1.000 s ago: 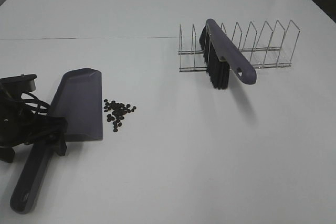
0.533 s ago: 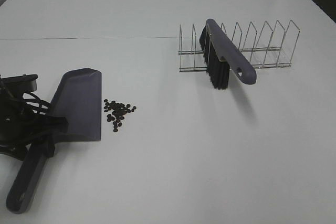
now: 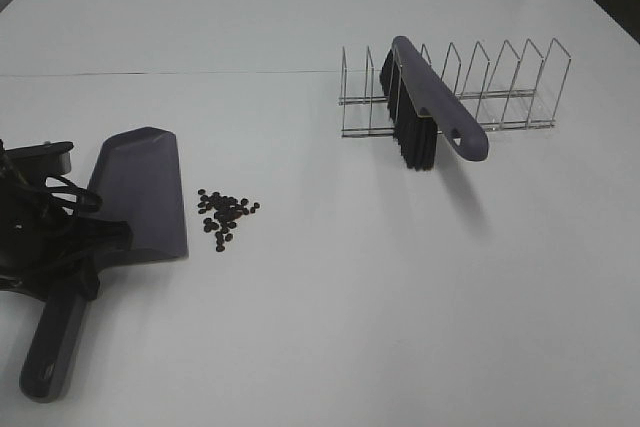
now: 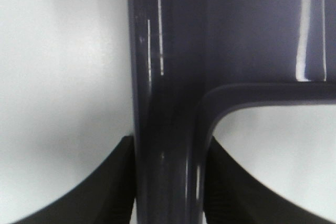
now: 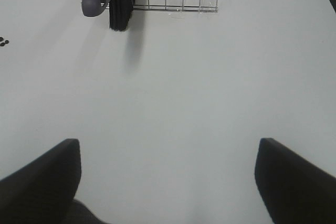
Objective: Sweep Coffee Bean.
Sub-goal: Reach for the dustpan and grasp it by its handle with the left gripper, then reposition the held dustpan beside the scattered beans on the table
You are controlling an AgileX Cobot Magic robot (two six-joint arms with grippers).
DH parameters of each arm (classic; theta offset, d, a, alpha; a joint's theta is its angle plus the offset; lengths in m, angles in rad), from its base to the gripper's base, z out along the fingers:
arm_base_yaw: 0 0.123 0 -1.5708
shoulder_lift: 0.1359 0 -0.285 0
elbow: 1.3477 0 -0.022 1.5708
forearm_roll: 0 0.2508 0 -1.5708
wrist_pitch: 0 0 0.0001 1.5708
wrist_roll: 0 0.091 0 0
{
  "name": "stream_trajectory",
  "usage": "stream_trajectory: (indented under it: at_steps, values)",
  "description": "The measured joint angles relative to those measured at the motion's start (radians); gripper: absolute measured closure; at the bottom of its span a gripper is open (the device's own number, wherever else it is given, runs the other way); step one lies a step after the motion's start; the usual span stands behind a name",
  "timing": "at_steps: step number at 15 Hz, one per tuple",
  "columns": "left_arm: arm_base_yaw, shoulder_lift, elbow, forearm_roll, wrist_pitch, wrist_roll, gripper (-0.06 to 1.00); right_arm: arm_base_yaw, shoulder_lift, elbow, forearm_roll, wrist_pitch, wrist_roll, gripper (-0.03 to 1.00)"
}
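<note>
So far only the first part of the job looks done: the left claw (image 3: 100, 247) is clamped on the neck of the dustpan (image 3: 140, 197), and its wrist view shows a dark finger pressed to each side of the handle. The pan lies flat on the white surface (image 3: 400, 297), handle towards the robot. The coffee beans (image 3: 226, 215) sit in a loose little heap on the surface just beside the pan's right-hand edge, a narrow gap apart from it, and none can be seen inside the pan. The brush (image 3: 430, 97) stands bristles down in the wire rack (image 3: 510, 87), well apart from the beans on the right side, with nothing holding it. The right claw (image 5: 168, 153) is spread wide and empty above bare surface, facing the rack. By my reading, nearly everything is left to do: the brush has to be taken from the rack and carried over, the pan lined up with the heap, and the beans pushed in.
</note>
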Motion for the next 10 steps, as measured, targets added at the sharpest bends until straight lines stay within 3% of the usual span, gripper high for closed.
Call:
stream_trajectory:
  at_steps: [10]
  values:
    - [-0.003,-0.060,0.008,0.109,0.074,0.013,0.61,0.000,0.000,-0.005,0.000,0.000,0.000,0.20]
